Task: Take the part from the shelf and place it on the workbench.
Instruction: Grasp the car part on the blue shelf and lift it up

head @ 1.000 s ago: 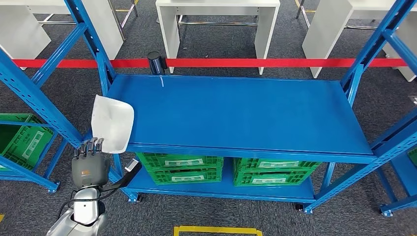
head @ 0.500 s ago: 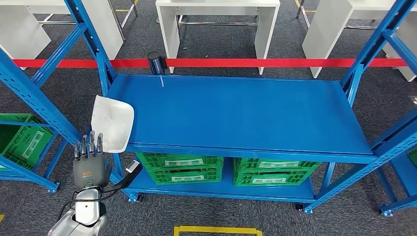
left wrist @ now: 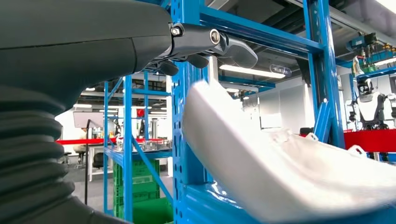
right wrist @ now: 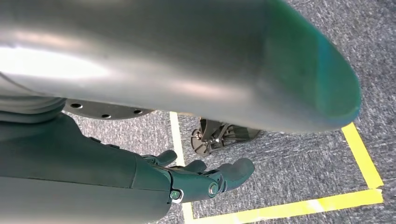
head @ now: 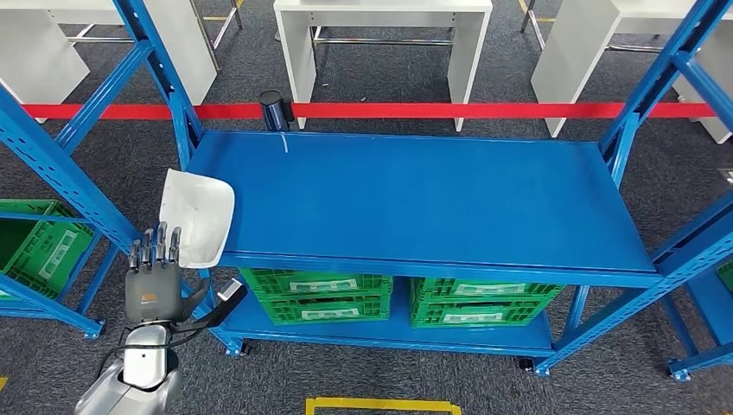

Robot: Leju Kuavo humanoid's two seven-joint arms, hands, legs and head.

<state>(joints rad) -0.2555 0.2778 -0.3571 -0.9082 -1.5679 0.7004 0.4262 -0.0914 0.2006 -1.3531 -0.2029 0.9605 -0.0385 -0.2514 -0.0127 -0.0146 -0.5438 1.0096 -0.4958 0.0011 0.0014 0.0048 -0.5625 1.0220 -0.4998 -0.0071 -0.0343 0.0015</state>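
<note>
At the shelf's [head: 415, 199] left edge, spread left-hand fingers [head: 156, 246] touch the white part [head: 197, 216].

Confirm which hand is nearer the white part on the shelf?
Left. The left hand is raised just below the white part, which lies at the shelf's left end, fingertips reaching its near edge. The right hand hangs down over the floor, holding nothing.

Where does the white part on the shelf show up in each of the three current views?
Head view: the white part lies on the blue shelf's left end, overhanging the edge, just ahead of the left hand.
Left wrist view: the same part looms large and blurred on the shelf edge, beyond the fingers.
Right wrist view: not in it.
Shared landmark: the blue upright beside the part.
</note>
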